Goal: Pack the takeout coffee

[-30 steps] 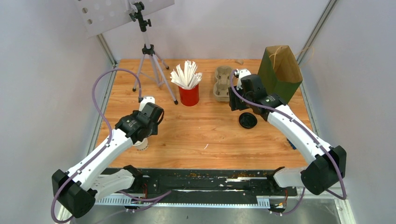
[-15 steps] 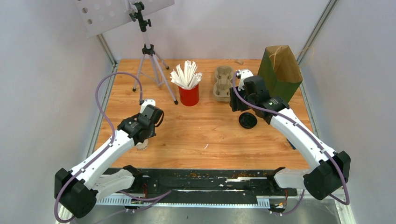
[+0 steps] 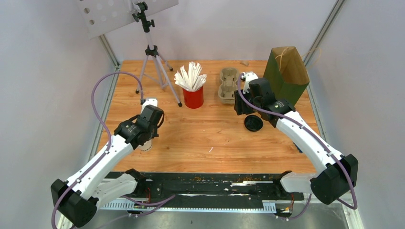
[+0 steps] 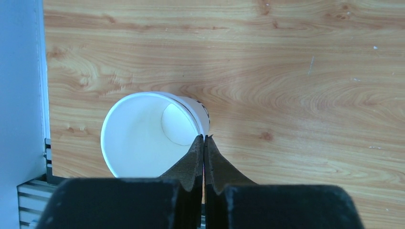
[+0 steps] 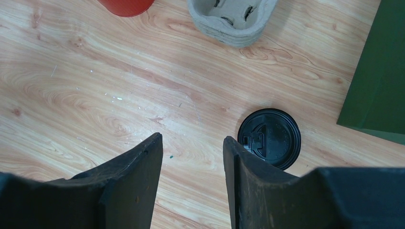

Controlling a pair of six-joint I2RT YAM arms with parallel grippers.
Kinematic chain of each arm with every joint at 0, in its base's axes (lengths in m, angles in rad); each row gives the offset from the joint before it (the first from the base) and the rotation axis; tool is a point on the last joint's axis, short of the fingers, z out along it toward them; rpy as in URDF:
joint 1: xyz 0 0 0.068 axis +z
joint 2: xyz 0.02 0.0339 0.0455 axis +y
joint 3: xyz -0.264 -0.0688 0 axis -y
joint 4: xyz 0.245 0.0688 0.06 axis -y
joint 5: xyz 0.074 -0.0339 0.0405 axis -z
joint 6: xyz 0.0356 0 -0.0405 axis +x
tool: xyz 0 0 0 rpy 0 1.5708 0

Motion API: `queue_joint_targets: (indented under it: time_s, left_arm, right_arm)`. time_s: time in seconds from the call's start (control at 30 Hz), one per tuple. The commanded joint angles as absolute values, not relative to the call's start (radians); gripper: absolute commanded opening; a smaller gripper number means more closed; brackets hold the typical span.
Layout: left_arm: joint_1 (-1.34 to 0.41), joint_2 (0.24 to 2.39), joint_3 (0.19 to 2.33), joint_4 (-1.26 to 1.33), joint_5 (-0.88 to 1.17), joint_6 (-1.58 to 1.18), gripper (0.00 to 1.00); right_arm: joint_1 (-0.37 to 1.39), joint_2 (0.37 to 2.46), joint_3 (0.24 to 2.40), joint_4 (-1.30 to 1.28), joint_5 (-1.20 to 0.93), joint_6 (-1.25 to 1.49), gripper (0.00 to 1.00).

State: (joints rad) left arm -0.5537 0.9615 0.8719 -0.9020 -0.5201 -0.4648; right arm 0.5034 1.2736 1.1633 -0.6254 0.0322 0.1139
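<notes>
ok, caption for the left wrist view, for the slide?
Left gripper shut above a lidless white paper cup on the wooden table.

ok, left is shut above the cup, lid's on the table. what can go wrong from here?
1. Left gripper is shut above the cup and has yet to grip it: the paper may crease, or the cup may tilt or slip on lifting.
2. The cup is open; the lid lies flat by the right gripper, which is open and empty. A flat lid is likely hard to grasp.
</notes>
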Motion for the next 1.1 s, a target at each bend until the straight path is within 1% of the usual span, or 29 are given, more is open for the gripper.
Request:
queue_joint_targets:
  time_s: [0.0, 0.1, 0.17, 0.23, 0.37, 0.5, 0.67, 0.8, 1.07]
  left_arm:
    - [-0.548, 0.957, 0.947, -0.918, -0.511, -0.444, 0.00]
    - [-0.548, 0.967, 0.971, -0.943, -0.535, -0.454, 0.01]
    - [-0.548, 0.978, 0.977, -0.963, -0.583, -0.479, 0.19]
    - [-0.542, 0.994, 0.979, -0.972, -0.596, -0.487, 0.23]
    - [-0.494, 1.012, 0.957, -0.957, -0.541, -0.497, 0.25]
    - [-0.459, 1.010, 0.920, -0.922, -0.496, -0.492, 0.31]
    - [-0.448, 1.019, 0.893, -0.890, -0.464, -0.475, 0.31]
    - [-0.446, 1.025, 0.886, -0.884, -0.452, -0.470, 0.31]
    - [-0.446, 1.006, 0.922, -0.907, -0.451, -0.464, 0.34]
  right_arm:
    - [0.506, 1.257, 1.161, -0.595, 0.025, 0.119, 0.50]
    - [0.506, 1.251, 1.157, -0.593, 0.024, 0.120, 0.50]
    - [0.506, 1.249, 1.155, -0.592, 0.019, 0.124, 0.51]
    - [0.506, 1.251, 1.155, -0.590, 0.017, 0.126, 0.52]
    - [0.506, 1.255, 1.159, -0.591, 0.016, 0.126, 0.52]
    - [0.506, 1.250, 1.159, -0.595, 0.015, 0.123, 0.52]
    - [0.506, 1.250, 1.155, -0.598, 0.015, 0.122, 0.52]
    - [0.506, 1.250, 1.155, -0.596, -0.025, 0.131, 0.52]
    - [0.506, 1.249, 1.150, -0.591, -0.058, 0.152, 0.52]
